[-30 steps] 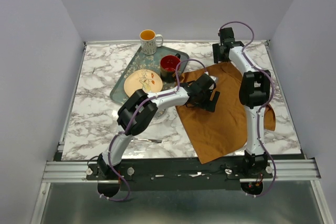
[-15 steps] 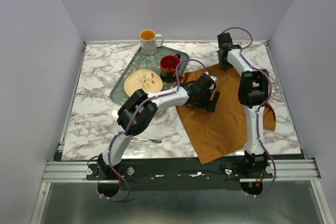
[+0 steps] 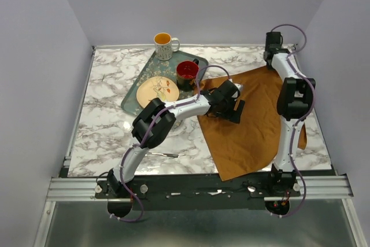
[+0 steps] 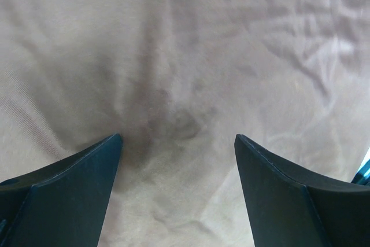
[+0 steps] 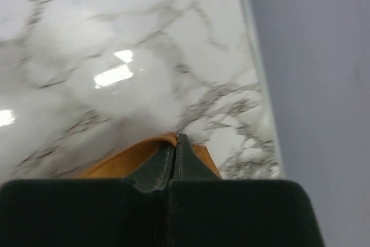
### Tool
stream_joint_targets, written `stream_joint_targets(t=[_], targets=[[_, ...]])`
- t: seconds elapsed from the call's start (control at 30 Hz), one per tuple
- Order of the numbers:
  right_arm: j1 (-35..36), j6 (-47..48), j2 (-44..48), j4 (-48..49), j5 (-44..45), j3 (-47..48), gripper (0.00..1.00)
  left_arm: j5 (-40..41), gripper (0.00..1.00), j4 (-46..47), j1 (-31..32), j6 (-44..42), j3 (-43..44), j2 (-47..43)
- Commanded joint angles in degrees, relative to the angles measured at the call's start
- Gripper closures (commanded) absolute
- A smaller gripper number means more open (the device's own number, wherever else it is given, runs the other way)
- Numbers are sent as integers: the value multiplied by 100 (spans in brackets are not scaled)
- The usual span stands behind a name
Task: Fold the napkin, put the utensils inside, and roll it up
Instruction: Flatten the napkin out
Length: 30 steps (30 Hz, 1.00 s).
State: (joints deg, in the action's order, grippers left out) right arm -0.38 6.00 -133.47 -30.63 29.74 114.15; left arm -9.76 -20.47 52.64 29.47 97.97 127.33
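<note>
Napkin [image 3: 254, 125] lies spread over the right half of the marble table [image 3: 104, 114], rust-brown and lightly creased, as I run both arms from afar. The right jaws are clenched on its far right corner, close to the table's back right edge and the wall. In the right wrist view an orange tip of cloth shows pinched between the two closed tips, with bare marble beyond. My right arm [image 3: 295, 102] stretches along the cloth's right side to reach that corner.

The left arm [image 3: 173, 111] comes across from the left. The left jaws stand released, spread wide over the napkin's left part. The left wrist view shows only wrinkled cloth in the gap between them, and I cannot tell whether the tips touch it.

One utensil [image 3: 165, 154], slim and silvery, lies on the bare table near the left arm's base, well apart from the napkin. At the back left sits a dark green tray [image 3: 134, 82] carrying a plate [image 3: 156, 91] and a red mug [image 3: 187, 72], the mug just beside the napkin's left corner. A white mug [image 3: 164, 44] stands at the tray's far end.
</note>
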Motion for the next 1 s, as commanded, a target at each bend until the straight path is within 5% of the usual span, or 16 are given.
stream_joint_targets(t=[0.0,0.37,0.57,0.73,0.8,0.97], targets=[[-471,428,-90,558,375,63,99,-360,11,-282,79,120,467,608],[-806,577,-556,778,-205,731,99,-79,11,-713,53,15,1821,1233],[-806,806,-838,778,-240,1364,86,-35,11,-792,-245,-99,2076,1426],[-797,520,-1006,-25,-179,1961,20,-342,8,-845,-246,-179,2305,1418],[-788,18,-831,-564,-274,2094,8,-553,6,-862,-150,-135,2419,1295],[-797,-1530,890,-1296,-504,278,6,-755,1,-994,35,58,2412,874]])
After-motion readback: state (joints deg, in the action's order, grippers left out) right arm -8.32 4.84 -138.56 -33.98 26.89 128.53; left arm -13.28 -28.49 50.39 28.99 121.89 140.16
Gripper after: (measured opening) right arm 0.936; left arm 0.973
